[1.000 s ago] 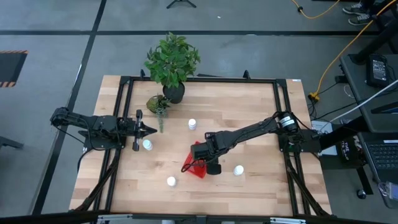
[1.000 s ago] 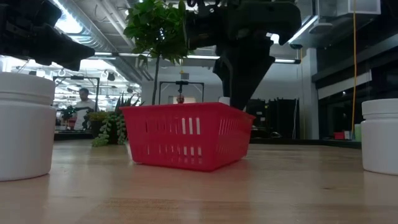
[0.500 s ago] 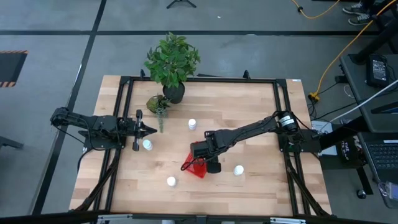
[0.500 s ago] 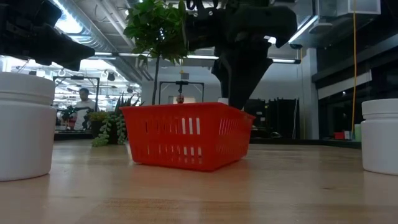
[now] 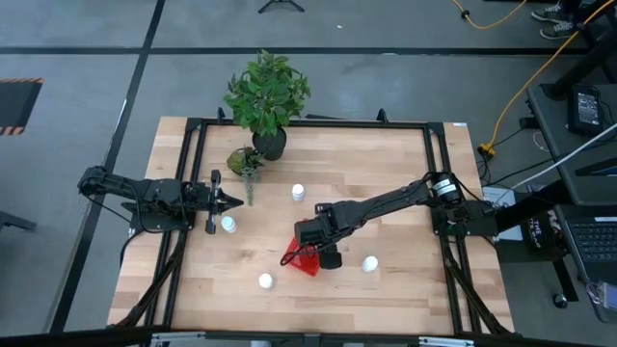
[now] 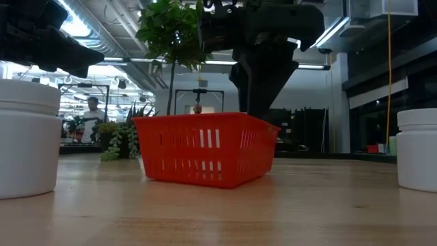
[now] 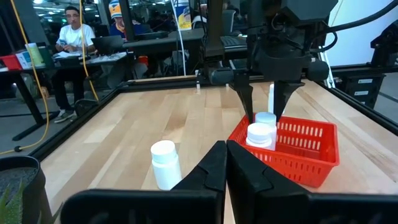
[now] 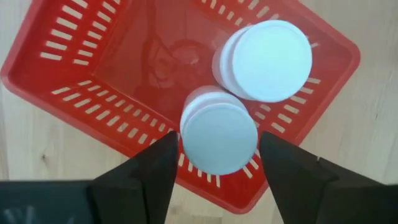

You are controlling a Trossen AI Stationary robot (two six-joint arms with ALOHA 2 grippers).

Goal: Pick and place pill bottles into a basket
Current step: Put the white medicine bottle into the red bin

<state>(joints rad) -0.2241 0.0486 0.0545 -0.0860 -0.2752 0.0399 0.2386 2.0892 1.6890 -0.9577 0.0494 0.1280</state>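
Observation:
The red basket [image 5: 301, 260] sits near the table's middle and holds two white pill bottles [image 8: 219, 138] [image 8: 266, 59], standing upright side by side. My right gripper [image 8: 217, 155] points down over the basket and is open. Its fingers [image 7: 246, 102] stand above and to either side of the nearer bottle [image 7: 260, 134], apart from it. Several more pill bottles stand on the table: [image 5: 298, 193], [image 5: 228, 224], [image 5: 265, 281], [image 5: 370, 263]. My left gripper [image 7: 225, 158] waits shut and level at the table's left [image 5: 224, 201].
A potted plant [image 5: 267, 96] and a small trailing plant [image 5: 244, 162] stand at the table's far side. A black frame [image 5: 308, 123] rims the table. In the low view, bottles [image 6: 27, 137] [image 6: 416, 149] stand close at both sides. People sit at desks beyond the table [image 7: 71, 34].
My right gripper has opened above the basket without shifting. The bottle between its fingers has dropped into the basket. In the low view its cap no longer shows above the rim.

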